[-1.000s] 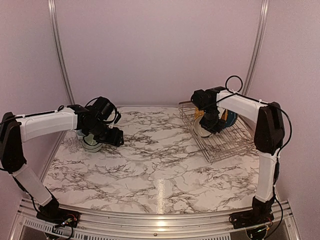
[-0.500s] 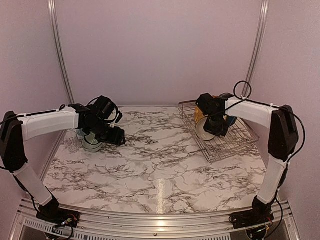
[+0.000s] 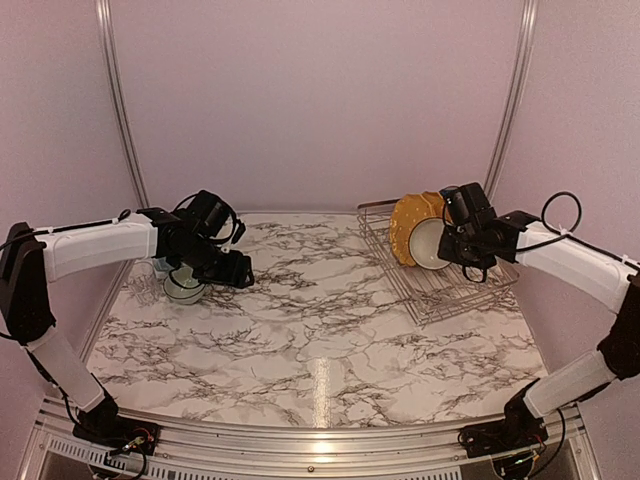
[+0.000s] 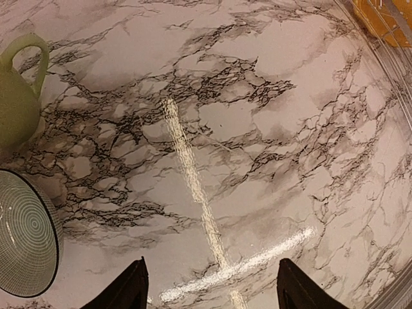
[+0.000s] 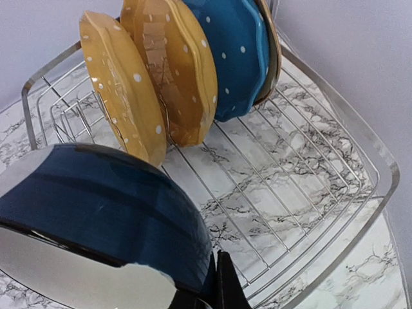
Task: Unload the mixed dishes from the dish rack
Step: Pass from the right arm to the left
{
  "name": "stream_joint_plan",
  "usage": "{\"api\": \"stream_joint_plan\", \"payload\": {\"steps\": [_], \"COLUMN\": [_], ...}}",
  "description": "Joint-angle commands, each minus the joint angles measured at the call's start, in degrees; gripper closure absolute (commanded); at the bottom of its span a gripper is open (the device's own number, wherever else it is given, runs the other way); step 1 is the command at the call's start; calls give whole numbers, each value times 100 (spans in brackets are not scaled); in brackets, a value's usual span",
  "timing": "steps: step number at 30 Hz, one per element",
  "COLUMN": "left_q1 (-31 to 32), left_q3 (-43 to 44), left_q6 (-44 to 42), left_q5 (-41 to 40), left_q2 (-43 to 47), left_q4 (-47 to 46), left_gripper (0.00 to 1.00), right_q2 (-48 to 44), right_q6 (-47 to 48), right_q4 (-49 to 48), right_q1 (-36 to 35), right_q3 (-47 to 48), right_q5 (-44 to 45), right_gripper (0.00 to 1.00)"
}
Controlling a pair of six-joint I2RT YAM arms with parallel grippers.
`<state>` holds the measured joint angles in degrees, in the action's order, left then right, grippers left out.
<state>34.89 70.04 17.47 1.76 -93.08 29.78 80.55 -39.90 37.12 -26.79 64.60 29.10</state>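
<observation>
My right gripper (image 3: 462,240) is shut on the rim of a bowl (image 3: 428,244), white inside and dark blue outside, and holds it tilted above the dish rack (image 3: 455,285). In the right wrist view the bowl (image 5: 103,212) fills the lower left, with one finger (image 5: 226,283) against its rim. Two mustard-yellow dotted plates (image 5: 122,96), a blue dotted plate (image 5: 235,51) and a cream plate (image 5: 273,45) stand in the wire rack (image 5: 309,187). My left gripper (image 3: 232,272) is open and empty over the marble (image 4: 211,273).
A pale-green mug (image 4: 16,96) and a ring-striped bowl (image 4: 26,241) stand on the table beside my left gripper. A clear glass (image 3: 143,283) stands at the far left. The rack sits against the right wall and the back rail.
My right gripper has lifted the bowl up and to the right inside the rack, and the right arm has swung outward. The yellow plates now show. The left arm has hardly moved.
</observation>
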Motion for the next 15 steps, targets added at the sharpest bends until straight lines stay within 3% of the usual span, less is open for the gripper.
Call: {"api": "stream_joint_plan", "payload": {"steps": [1,6,15], "left_q1": [26,27,42], "left_q3": [115,197,60], "left_q6": [194,436,1074], "left_q5": [225,567,975], "left_q2": [106,163,515], "left_q4": [-233,-498,-1220], "left_gripper": [30,30,29], "right_q2": [-641,-629,569], "right_q6": [1295,2116,2007], "right_q4": [-1342,-1923,-2396], "right_q1": [107,-54,-880], "right_q3": [43,252,809], "right_q5": [-101,-1267,-2447], "right_gripper": [100,100,100]}}
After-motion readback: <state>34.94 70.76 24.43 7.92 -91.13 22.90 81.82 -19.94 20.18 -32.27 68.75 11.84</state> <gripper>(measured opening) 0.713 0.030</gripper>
